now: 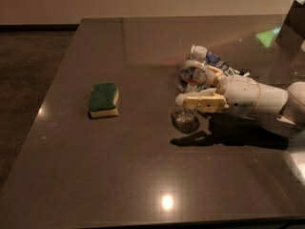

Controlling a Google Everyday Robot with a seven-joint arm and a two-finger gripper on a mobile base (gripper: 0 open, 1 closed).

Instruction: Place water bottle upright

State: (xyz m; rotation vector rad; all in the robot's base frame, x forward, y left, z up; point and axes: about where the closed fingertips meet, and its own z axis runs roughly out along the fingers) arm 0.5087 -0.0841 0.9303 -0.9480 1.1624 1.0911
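Note:
The water bottle [192,74] is a small clear ribbed bottle with a white cap pointing to the far side and its clear base toward me. It is tilted, not upright, right of the table's middle. My gripper [187,86] reaches in from the right on a white arm. Its cream fingers [196,100] sit on either side of the bottle's body and are open. The near finger crosses in front of the bottle's lower part. The bottle's base is low over the table.
A green and yellow sponge [104,99] lies on the dark glossy table [119,175] to the left. A dark blue snack bag [220,62] lies just behind the bottle. A dark object [291,23] stands at the far right corner.

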